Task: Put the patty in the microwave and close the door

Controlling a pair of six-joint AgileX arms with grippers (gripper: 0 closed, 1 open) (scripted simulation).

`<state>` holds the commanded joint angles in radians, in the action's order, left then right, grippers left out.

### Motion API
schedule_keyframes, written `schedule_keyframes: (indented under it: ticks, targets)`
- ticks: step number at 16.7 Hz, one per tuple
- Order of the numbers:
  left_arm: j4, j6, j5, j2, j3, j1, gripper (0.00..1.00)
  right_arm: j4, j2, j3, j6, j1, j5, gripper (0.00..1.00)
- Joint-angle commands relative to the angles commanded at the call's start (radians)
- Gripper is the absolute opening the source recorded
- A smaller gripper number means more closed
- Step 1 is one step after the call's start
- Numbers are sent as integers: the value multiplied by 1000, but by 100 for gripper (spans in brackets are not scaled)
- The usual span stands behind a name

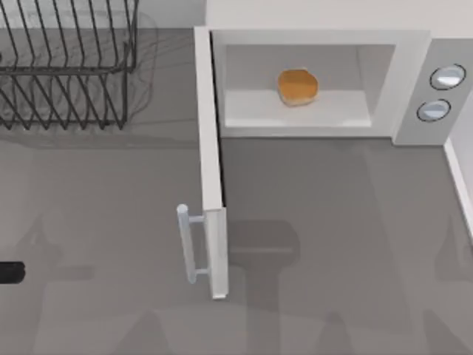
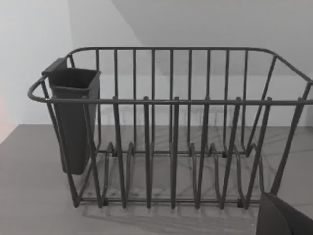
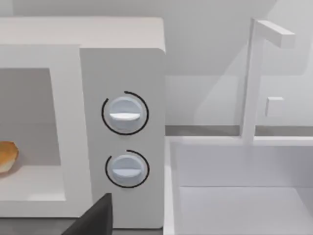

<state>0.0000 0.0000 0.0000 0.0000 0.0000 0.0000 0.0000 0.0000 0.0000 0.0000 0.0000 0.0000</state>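
The patty point(image 1: 298, 86) lies on the floor of the microwave point(image 1: 414, 66) cavity, about mid-width, and peeks in at the edge of the right wrist view point(image 3: 7, 155). The door point(image 1: 211, 163) stands wide open, swung out toward the table's front at the cavity's left side. Its bar handle point(image 1: 186, 244) faces left. My left gripper point(image 1: 9, 272) is parked at the table's far left edge, well away from the door. A dark piece of my right gripper point(image 3: 95, 218) sits low in front of the microwave's point(image 3: 122, 63) knob panel.
A black wire rack point(image 1: 66, 66) stands at the back left, with a dark cup point(image 2: 73, 117) hung on its end. A white sink point(image 3: 244, 196) with a faucet borders the microwave on the right. Grey counter point(image 1: 332, 244) stretches in front of the cavity.
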Motion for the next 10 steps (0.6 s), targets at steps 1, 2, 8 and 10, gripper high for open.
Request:
schedule_keyframes:
  ticks: [1,2,8,10]
  targets:
    - [0,0,0,0,0,0,0,0,0,0,0,0,0,100]
    - [0,0,0,0,0,0,0,0,0,0,0,0,0,100]
    - [-44,0,-7,-22,22,-7,0,0,0,0,0,0,0,100]
    - [-63,0,-10,-32,31,-10,0,0,0,0,0,0,0,100]
